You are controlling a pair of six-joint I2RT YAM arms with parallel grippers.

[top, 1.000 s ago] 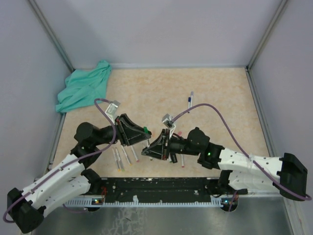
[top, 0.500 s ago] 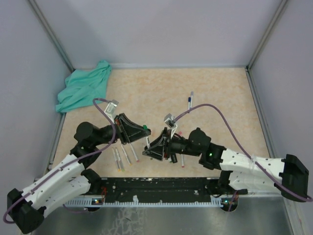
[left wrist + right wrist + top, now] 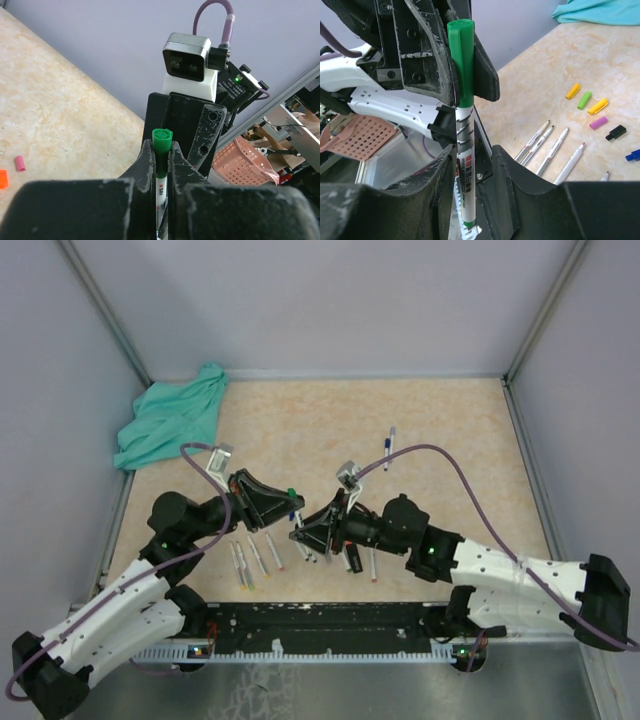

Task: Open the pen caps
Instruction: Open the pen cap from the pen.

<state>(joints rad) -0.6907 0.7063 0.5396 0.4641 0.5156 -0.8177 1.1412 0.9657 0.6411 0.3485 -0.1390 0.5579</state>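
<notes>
A white pen [image 3: 464, 170] with a green cap [image 3: 162, 145] hangs in the air between the two arms. My left gripper [image 3: 161, 155] is shut on that green cap [image 3: 291, 493]. My right gripper [image 3: 472, 152] stands open around the barrel, with a gap on one side of it. In the top view the right gripper [image 3: 300, 533] sits just below the left gripper [image 3: 288, 504]. Loose pen caps lie on the table: yellow [image 3: 597, 106], green [image 3: 584, 100], pink [image 3: 598, 122], black [image 3: 616, 132], and an orange one [image 3: 2, 178].
Uncapped white pens [image 3: 255, 558] lie in a row near the front edge, with more [image 3: 372, 565] under the right arm. A capped blue pen [image 3: 388, 447] lies farther back. A teal cloth [image 3: 170, 425] is bunched in the back left corner.
My left gripper has shut on the green cap. My right gripper has opened off the barrel. Both grippers have shifted slightly toward the back.
</notes>
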